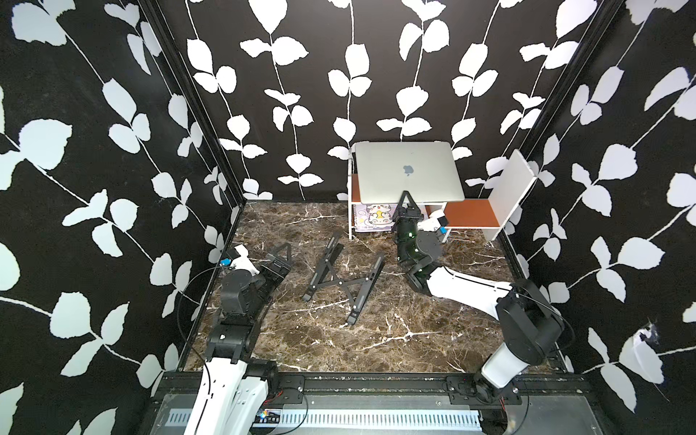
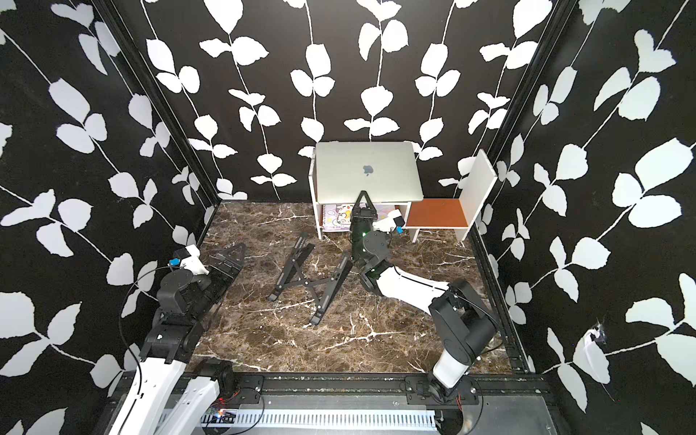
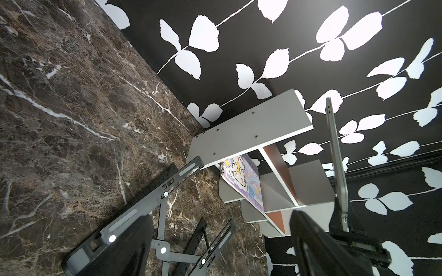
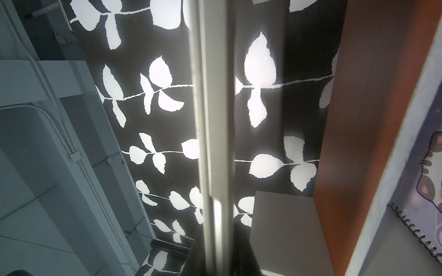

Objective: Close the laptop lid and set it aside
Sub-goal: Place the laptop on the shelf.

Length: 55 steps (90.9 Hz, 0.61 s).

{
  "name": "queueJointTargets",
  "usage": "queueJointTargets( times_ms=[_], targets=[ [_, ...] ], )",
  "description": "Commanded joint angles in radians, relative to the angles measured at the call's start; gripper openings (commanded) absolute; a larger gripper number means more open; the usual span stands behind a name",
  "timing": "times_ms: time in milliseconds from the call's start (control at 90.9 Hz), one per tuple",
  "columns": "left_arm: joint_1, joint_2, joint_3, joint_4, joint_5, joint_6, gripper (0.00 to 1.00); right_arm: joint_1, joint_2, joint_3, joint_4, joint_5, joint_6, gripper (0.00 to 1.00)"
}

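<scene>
Item: thin silver-grey aluminium laptop (image 1: 410,169), its lid (image 2: 367,162) down flat with the apple logo facing up. It sits over the taller end of the white shelf unit with brown boards (image 1: 469,212), against the back wall.

Handling: I judge it rigid, fairly heavy for its thinness, and smooth enough to slip. A pinch at mid-edge will sag under leverage, so support from below or a two-sided hold would be safer. The shell dents if dropped.

Right hand (image 1: 405,197): clamped on the middle of the laptop's near edge. My forearm reaches forward from the right base, wrist bent up. The wrist view shows the edge (image 4: 215,119) running straight between the jaws. Whether the far edge rests on the shelf, I cannot tell.

Left hand (image 1: 280,260): apart, empty, low over the brown marble table (image 1: 339,339), beside the black folding X-frame stand (image 1: 339,278).
</scene>
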Motion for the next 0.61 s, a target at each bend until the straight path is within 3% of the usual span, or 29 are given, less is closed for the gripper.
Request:
queueJointTargets(
  times_ms=[0, 594],
  targets=[
    [0.008, -0.016, -0.006, 0.002, 0.009, 0.002, 0.87, -0.006, 0.039, 0.070, 0.067, -0.015, 0.088, 0.00],
    [0.012, 0.015, -0.001, 0.023, 0.028, 0.005, 0.87, -0.043, 0.147, 0.134, -0.014, 0.011, 0.116, 0.00]
  ],
)
